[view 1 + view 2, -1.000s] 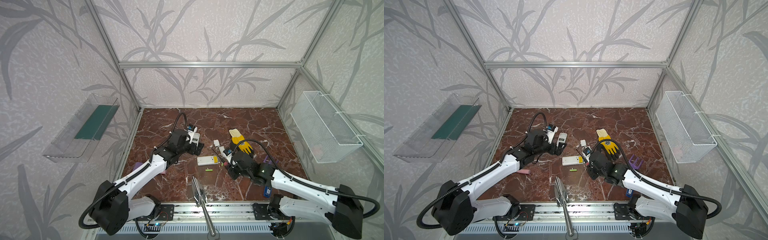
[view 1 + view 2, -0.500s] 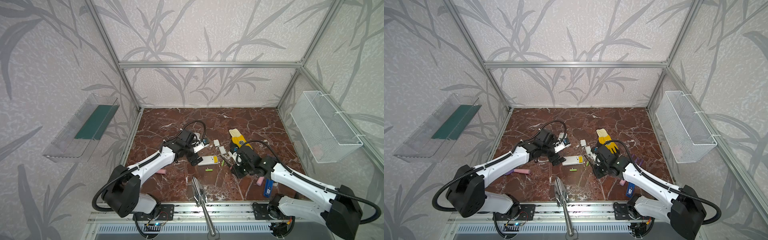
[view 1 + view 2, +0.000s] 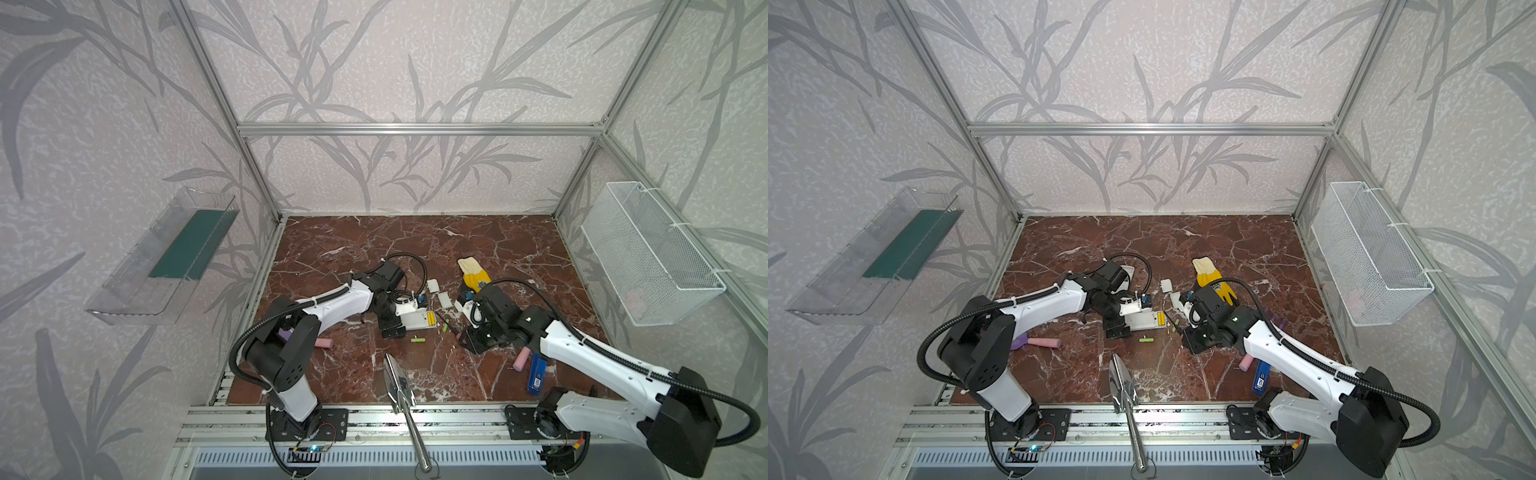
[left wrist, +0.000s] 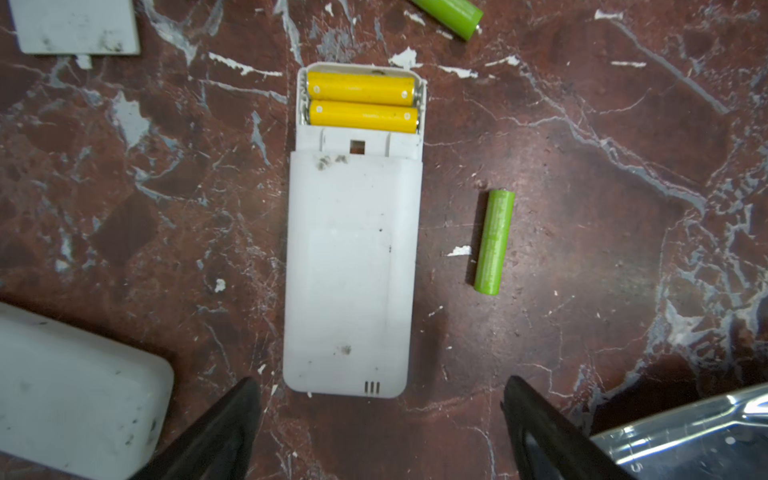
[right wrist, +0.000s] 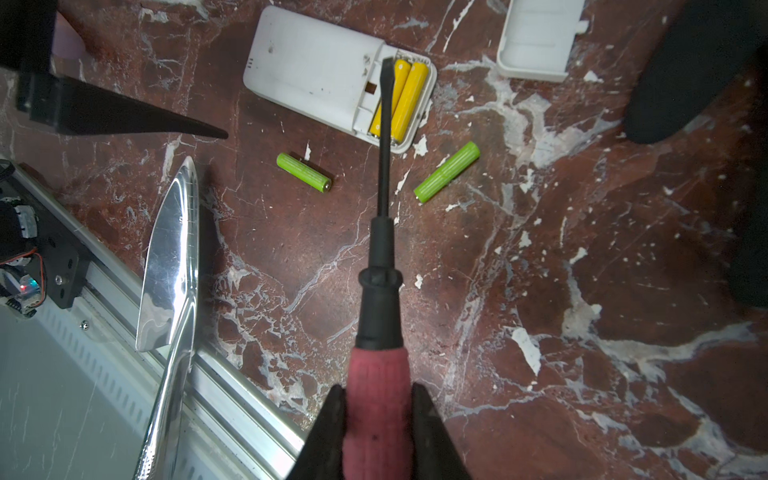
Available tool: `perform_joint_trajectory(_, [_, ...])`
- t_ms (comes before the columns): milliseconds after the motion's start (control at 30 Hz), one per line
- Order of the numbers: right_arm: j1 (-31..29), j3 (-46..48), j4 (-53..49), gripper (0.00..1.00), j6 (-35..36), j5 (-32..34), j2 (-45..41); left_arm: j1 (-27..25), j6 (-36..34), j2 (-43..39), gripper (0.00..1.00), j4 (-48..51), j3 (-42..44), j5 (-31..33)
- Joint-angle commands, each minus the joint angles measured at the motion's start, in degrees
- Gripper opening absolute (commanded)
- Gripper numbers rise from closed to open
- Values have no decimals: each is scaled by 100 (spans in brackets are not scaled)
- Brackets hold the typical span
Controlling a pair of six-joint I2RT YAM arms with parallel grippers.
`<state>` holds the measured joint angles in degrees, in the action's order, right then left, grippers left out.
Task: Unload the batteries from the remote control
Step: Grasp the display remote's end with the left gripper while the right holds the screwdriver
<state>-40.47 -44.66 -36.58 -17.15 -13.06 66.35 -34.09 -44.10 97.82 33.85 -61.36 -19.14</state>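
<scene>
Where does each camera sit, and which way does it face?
Top views: high at the front, looking down at the marble floor; left arm and right arm show.
Left wrist: above the left claw, looking down on the remote; open claw tips show.
Right wrist: behind the right claw, looking along the screwdriver it grips.
Shared: both wrist views show the remote's yellow batteries.
</scene>
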Motion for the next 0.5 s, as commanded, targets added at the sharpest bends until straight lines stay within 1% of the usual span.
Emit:
perform_joint_trajectory(0, [30,-109,-83,0,-30,-152,49,-16,-401,194,90,316,-306,73])
perform_joint_trajectory(167, [30,-133,-108,0,-76,-267,180,-26,-547,489,87,325,-502,198])
perform_joint_trajectory(467, [96,-258,-272,0,-132,-483,423,-27,-522,861,80,378,-688,303])
